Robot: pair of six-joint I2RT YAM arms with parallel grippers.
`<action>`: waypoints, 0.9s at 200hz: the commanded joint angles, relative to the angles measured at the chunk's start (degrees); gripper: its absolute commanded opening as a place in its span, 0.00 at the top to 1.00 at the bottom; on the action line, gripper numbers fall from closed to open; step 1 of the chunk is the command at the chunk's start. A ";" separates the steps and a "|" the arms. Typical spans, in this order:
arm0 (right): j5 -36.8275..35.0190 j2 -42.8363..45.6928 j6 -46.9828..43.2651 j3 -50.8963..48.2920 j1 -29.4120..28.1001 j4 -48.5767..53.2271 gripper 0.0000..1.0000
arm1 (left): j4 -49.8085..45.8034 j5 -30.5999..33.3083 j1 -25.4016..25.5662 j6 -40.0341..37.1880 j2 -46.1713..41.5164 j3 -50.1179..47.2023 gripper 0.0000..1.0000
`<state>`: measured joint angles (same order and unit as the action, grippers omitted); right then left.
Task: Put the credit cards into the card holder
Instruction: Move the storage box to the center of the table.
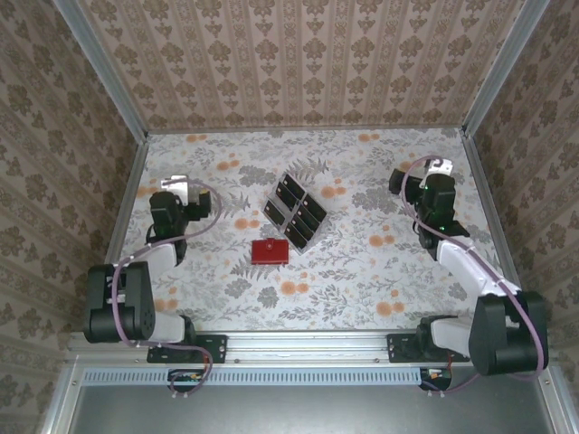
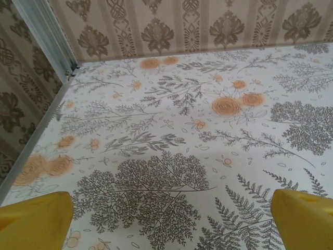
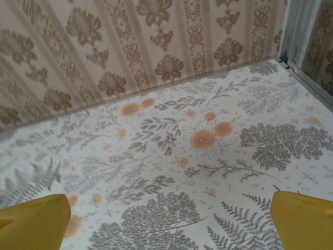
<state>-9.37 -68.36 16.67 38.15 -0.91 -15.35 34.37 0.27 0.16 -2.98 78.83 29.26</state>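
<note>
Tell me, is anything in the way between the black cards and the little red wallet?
No, nothing visible is. The credit cards lie just beyond the card holder, with only bare flowery table between them. The left claw and right claw are open, off to either side.

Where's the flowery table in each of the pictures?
Top external: the flowery table fills the middle, under the credit cards and the red card holder.
Left wrist: it stretches from the left gripper at the bottom up to the patterned back wall.
Right wrist: it stretches from the right gripper up to that wall.
Shared landmark: the patterned back wall along the table's far edge.
</note>
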 commanded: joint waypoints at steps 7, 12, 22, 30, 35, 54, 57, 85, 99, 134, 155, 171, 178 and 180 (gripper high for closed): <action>9.55 1.47 5.60 3.55 0.37 14.97 0.00 | -9.47 3.41 0.62 5.24 -3.30 3.62 0.00; 12.66 1.41 5.38 4.19 0.25 15.75 0.00 | -11.31 3.23 0.71 6.89 -3.77 4.69 0.00; 17.31 1.31 4.69 5.42 -0.48 17.98 0.00 | -15.19 2.21 1.06 10.29 -4.41 6.92 0.00; 19.95 1.22 4.40 6.31 -1.74 19.89 0.00 | -18.39 1.24 1.78 12.98 -4.56 8.88 0.00; 21.03 1.13 3.95 6.81 -2.83 20.92 0.00 | -20.21 0.59 2.19 14.68 -4.49 10.17 0.00; 19.93 0.43 1.68 8.43 -9.39 25.27 0.00 | -25.51 -2.18 4.91 19.87 -3.66 13.80 0.00; 19.26 0.22 1.10 8.85 -10.56 26.03 0.00 | -25.90 -2.52 5.43 20.59 -3.34 14.10 0.00; 13.13 -3.49 -1.16 11.81 -20.11 29.70 0.00 | -26.89 -3.70 10.90 26.25 -0.31 15.49 0.00; 12.59 -6.10 -0.81 13.38 -22.37 30.18 0.00 | -26.37 -3.70 13.36 28.35 1.33 15.81 0.00; 9.23 -11.80 -0.76 16.84 -27.93 31.85 0.00 | -26.26 -3.27 17.70 31.99 5.19 17.04 0.00; 6.71 -14.75 -0.85 17.39 -30.21 31.80 0.00 | -27.11 -2.71 18.83 32.95 6.86 17.93 0.00; 5.55 -15.56 -0.54 17.23 -30.82 31.61 0.00 | -27.92 -2.15 19.15 33.46 7.57 18.43 0.00; 5.33 -15.75 -0.35 16.97 -30.91 31.21 0.00 | -28.23 -1.92 19.25 33.65 7.78 18.58 0.00; 5.28 -15.84 -0.33 16.87 -30.91 31.18 0.00 | -28.29 -1.83 19.26 33.66 7.89 18.69 0.00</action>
<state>-0.14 -83.24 16.58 53.87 -31.42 14.33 7.86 -2.59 18.94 27.92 86.13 45.50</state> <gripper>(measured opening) 0.999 0.997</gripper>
